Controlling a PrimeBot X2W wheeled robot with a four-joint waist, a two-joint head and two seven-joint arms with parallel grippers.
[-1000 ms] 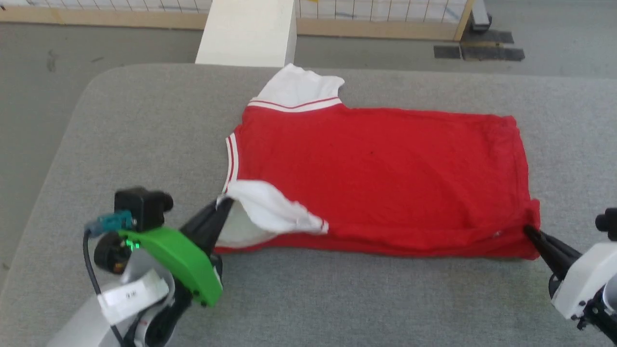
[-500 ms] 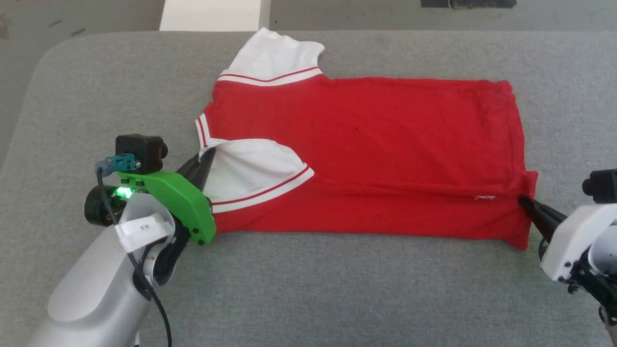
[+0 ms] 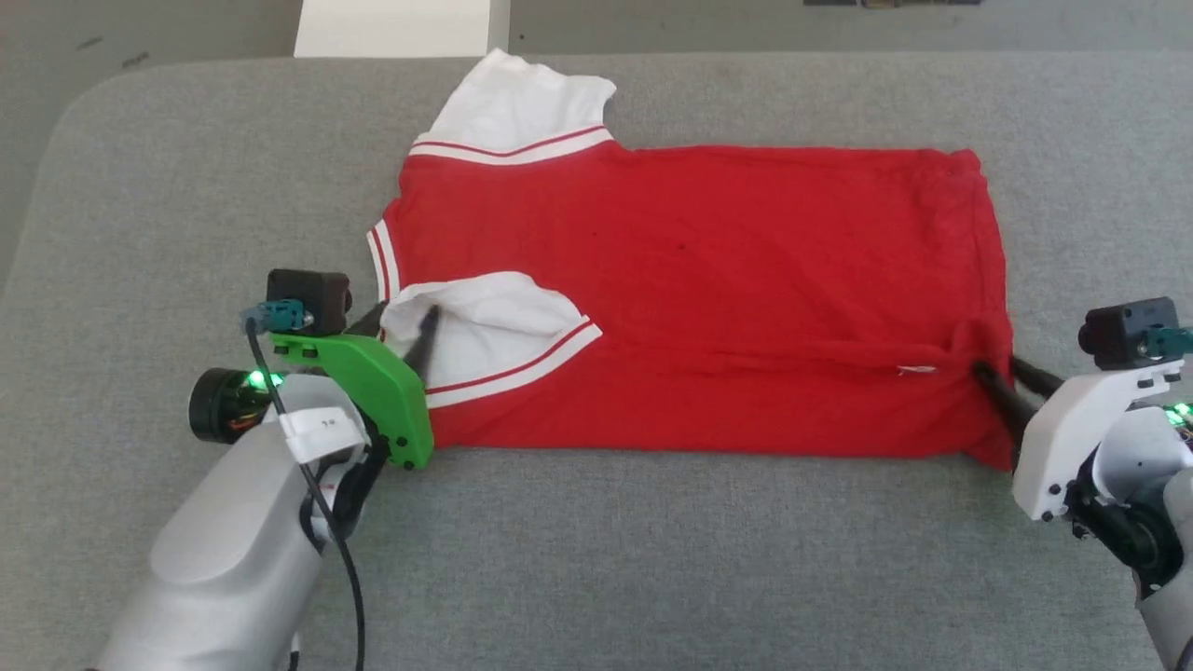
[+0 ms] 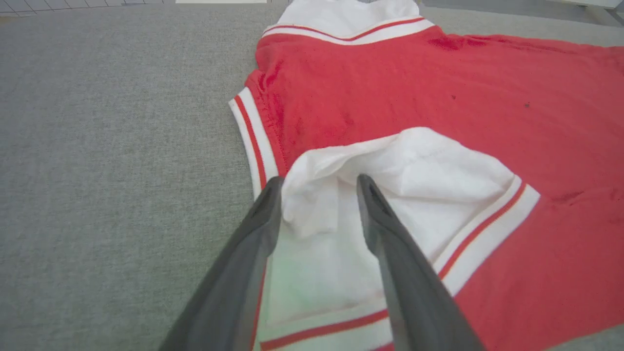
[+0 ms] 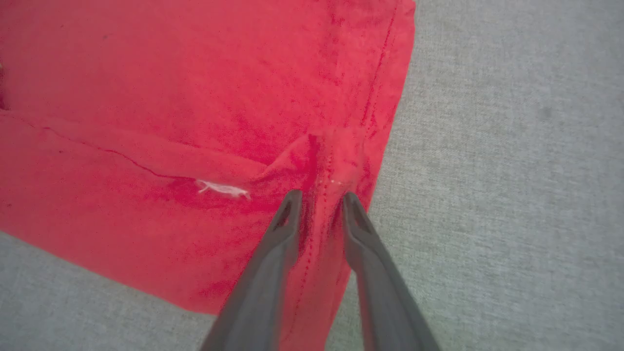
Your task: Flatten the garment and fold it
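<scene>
The garment (image 3: 708, 280) lies plain red side up across the grey table (image 3: 652, 559), neck to my left, hem to my right. Its near long edge is folded over onto the body. One white sleeve (image 3: 517, 102) sticks out at the far side. The other sleeve (image 3: 485, 326) lies folded onto the red. My left gripper (image 3: 401, 321) is open, its fingers either side of a raised fold of that sleeve (image 4: 390, 175). My right gripper (image 3: 1002, 373) is open too, fingers parted around a ridge of the hem (image 5: 331, 161) at the near right corner.
A white block (image 3: 401, 23) stands beyond the table's far edge on the grey floor. The table's rounded corner (image 3: 75, 112) is at the far left. Bare grey cloth stretches in front of the garment and to both sides.
Both grippers lowered the already folded near edge onto the body, then their shut jaws parted. The head camera has tilted down, so the whole picture has shifted.
</scene>
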